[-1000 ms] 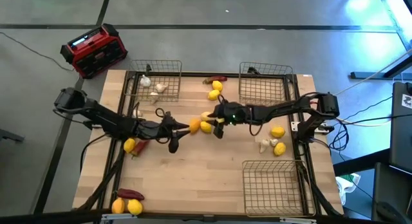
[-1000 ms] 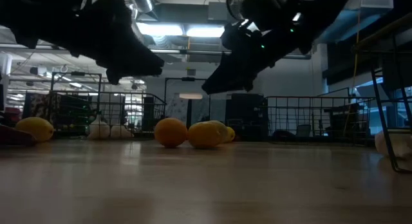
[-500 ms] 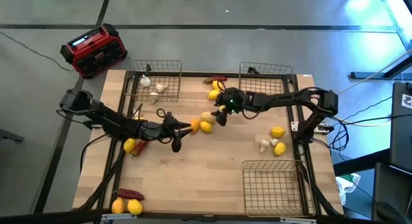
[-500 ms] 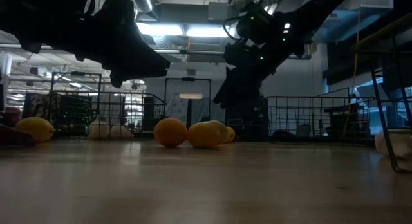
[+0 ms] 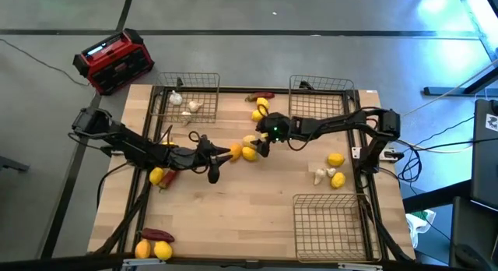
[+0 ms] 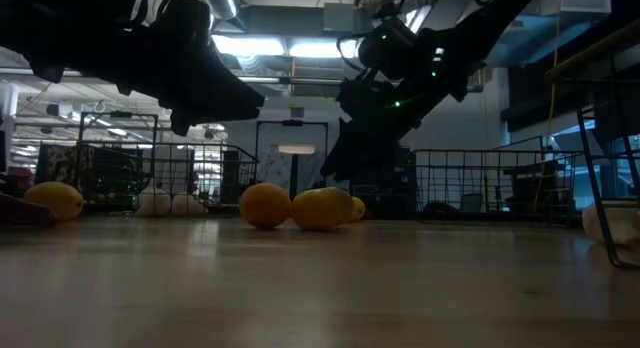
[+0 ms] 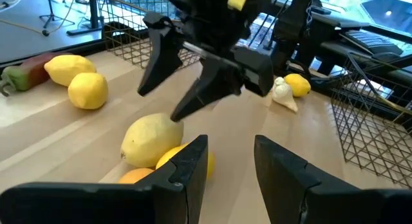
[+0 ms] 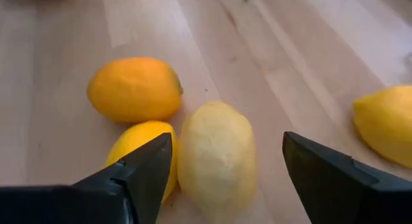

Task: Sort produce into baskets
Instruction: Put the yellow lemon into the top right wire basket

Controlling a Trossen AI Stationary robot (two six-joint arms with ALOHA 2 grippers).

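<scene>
Three fruits lie together at mid-table: an orange one (image 5: 235, 152), a yellow one (image 5: 249, 154) and a pale lemon (image 8: 215, 156). My right gripper (image 8: 225, 143) is open and slants down over the pale lemon, one finger on each side of it, without touching. In the left wrist view it (image 7: 177, 89) hangs just above that lemon (image 7: 151, 140). Just left of the cluster, my left gripper (image 7: 230, 156) hovers open and level, pointing at the fruits with nothing between its fingers. Wire baskets stand at the far left (image 5: 187, 100), far right (image 5: 319, 100) and near right (image 5: 327, 220).
Three garlic bulbs (image 5: 184, 104) lie in the far-left basket. Loose produce: lemons and a pepper (image 5: 261, 103) at the far middle, lemon and garlic (image 5: 333, 170) at the right, lemon and pepper (image 5: 161, 176) under the left arm, more (image 5: 152, 246) at the near left. A red-black box (image 5: 115, 61) stands beyond the table.
My right gripper has swung toward the table's far edge and sunk toward the fruit cluster, tipping further down, and its fingers have opened wide around the pale lemon. The fruits have stayed in place.
</scene>
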